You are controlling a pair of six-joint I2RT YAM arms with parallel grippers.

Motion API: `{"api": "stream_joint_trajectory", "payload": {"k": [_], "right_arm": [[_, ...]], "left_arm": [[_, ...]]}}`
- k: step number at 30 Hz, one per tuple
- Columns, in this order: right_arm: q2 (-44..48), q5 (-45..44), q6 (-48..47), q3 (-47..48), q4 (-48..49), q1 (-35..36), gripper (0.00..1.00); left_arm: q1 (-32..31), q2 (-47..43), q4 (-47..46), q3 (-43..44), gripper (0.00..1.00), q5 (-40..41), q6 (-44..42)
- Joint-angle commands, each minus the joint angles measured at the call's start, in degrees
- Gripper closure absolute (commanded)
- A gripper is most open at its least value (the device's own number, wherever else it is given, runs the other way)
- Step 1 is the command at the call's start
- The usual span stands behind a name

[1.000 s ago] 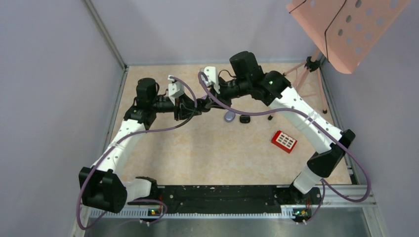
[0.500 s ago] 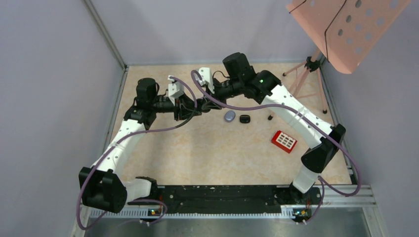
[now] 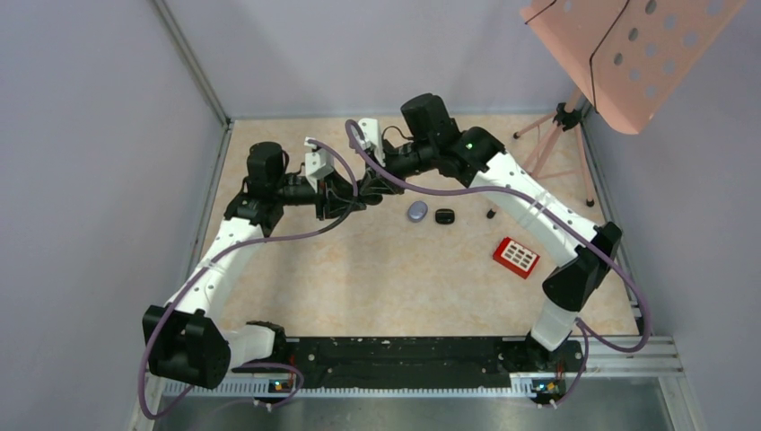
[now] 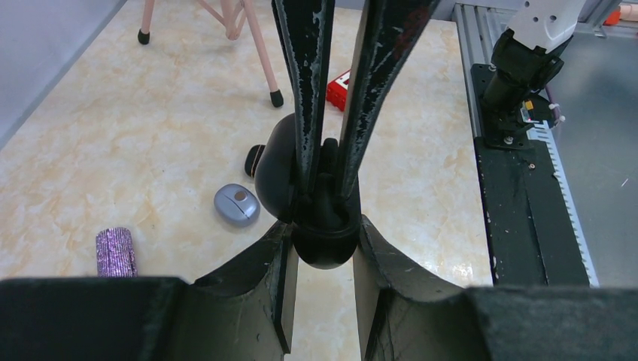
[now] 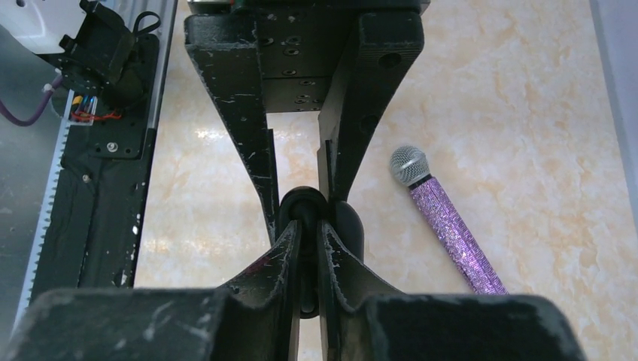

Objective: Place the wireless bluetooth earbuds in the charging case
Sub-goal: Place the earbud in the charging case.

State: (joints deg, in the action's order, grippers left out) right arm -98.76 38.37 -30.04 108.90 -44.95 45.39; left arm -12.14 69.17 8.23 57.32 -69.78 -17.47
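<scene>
Meeting point: two arms meet nose to nose in mid-air above the far half of the table.
Left gripper: clamped on the black charging case and holding it clear of the marbled surface. What looks like the lid swings open to one side.
Right gripper: jaws drawn to a thin slit, tips at the case's mouth. Whether anything is pinched between them cannot be told.
Earbud: it cannot be picked out from the black case and black fingers in any view. It is judged to be at those tips or in the case's well.
Slip risk: a glossy bean-sized piece held at the very tips may squirt out sideways under an uneven squeeze and drop to the table.
Alignment risk: with the case held aloft, a slight tilt of either wrist may leave the bud cocked on the rim instead of seated.
Push risk: pressing too hard may twist the case in the left grip or shove it free.
Bystanders: a grey oval case and a purple glitter microphone lie on the table below. A dropped bud could roll among them.
</scene>
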Motion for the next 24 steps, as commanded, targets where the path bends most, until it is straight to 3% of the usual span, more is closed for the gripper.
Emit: {"api": "stream_joint_trajectory", "payload": {"k": [1, 3, 10, 17, 24], "right_arm": [[-0.58, 1.52, 1.08, 1.94, 1.88, 0.72, 0.95], [-0.33, 1.46, 1.1, 1.65, 1.89, 0.66, 1.0], [2.75, 1.11, 1.45, -2.43, 4.94, 0.66, 1.0], [8.45, -0.26, 6.49, -11.43, 15.65, 0.79, 1.0], [7.34, 0.78, 6.9, -11.64, 15.18, 1.02, 1.0]], "left_arm": [[-0.34, -1.91, -1.2, 1.94, 1.0, -1.99, 0.25], [-0.34, -2.07, -1.11, 1.83, 1.0, -1.86, 0.29], [-0.26, -2.23, -3.36, 1.43, 1.0, -0.99, 2.77], [-0.25, -2.32, -11.22, -0.13, 1.0, 1.97, 10.6], [-0.32, -2.1, -12.62, -0.28, 1.0, 1.94, 10.23]]}}
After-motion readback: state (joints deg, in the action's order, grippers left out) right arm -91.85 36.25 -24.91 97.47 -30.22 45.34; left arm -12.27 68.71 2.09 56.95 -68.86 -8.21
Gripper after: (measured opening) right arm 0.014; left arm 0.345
